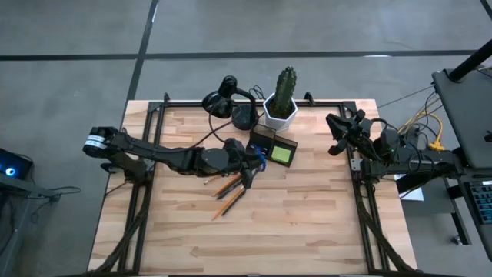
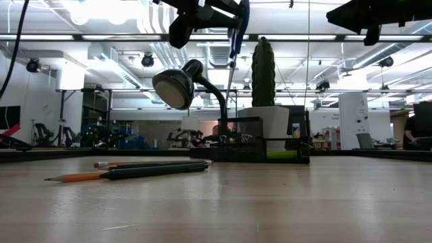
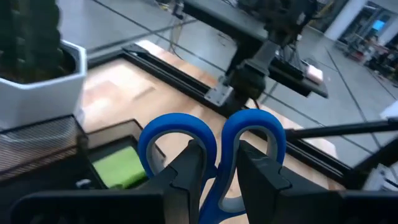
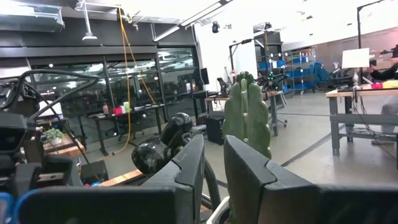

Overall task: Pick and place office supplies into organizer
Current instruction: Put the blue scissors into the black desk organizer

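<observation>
My left gripper [image 1: 254,161] reaches in from the table's left, shut on the blue-handled scissors [image 3: 211,149], just left of the organizer [image 1: 270,146]. The organizer is a dark mesh box, and a lime-green sticky-note pad [image 1: 282,154] lies in one of its compartments. Orange pencils and a dark pen [image 1: 227,188] lie flat on the wood, nearer than my left gripper. My right gripper [image 1: 338,135] waits by the table's right edge, raised, its fingers [image 4: 193,168] close together with nothing between them. My left gripper pinches the scissors between its two fingers [image 3: 186,180] where the two blue handle loops meet [image 3: 221,177]. The fingers come about level from the table's left, and the loops stick out past the fingertips. The scissors [image 2: 236,34] are lifted clear, high above the organizer [image 2: 253,145].
A white hexagonal pot with a cactus [image 1: 282,104] stands right behind the organizer. A black desk lamp [image 1: 227,100] stands at the far edge left of it. Bare wood takes up the table's near half [image 1: 254,238].
</observation>
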{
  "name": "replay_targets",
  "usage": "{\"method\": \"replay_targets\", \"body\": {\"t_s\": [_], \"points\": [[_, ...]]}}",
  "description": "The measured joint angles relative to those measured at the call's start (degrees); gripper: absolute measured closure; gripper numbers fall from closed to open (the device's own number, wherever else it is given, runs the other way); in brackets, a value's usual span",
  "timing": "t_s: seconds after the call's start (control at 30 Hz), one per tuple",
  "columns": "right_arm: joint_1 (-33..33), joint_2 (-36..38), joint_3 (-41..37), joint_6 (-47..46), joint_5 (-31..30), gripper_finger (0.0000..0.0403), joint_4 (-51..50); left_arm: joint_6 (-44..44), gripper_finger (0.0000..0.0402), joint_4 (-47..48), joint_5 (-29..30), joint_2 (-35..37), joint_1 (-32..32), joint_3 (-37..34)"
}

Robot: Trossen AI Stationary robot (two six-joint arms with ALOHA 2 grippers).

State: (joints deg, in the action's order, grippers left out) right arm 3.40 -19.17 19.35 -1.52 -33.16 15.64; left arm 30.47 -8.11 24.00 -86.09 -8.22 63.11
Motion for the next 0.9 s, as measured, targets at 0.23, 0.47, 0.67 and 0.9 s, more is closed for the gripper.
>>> {"method": "replay_targets", "body": {"t_s": [0.23,0.47,0.67,0.9], "points": [[0.0,-0.01,0.0,0.0,0.0,0.035,0.0,-3.75,0.0334,-2.53,2.5,-0.05,1.9,-0.1],[0.0,-0.01,0.0,0.0,-0.01,0.035,0.0,-8.53,0.0334,-5.82,6.65,-0.08,3.64,-0.13],[0.0,-0.01,0.0,0.02,-0.01,0.035,0.02,-8.94,0.0334,-6.82,7.23,-0.12,5.14,-0.13],[0.0,-0.01,0.0,0.02,-0.01,0.035,0.02,-12.73,0.0334,-8.74,11.09,-0.24,6.34,-0.13]]}}
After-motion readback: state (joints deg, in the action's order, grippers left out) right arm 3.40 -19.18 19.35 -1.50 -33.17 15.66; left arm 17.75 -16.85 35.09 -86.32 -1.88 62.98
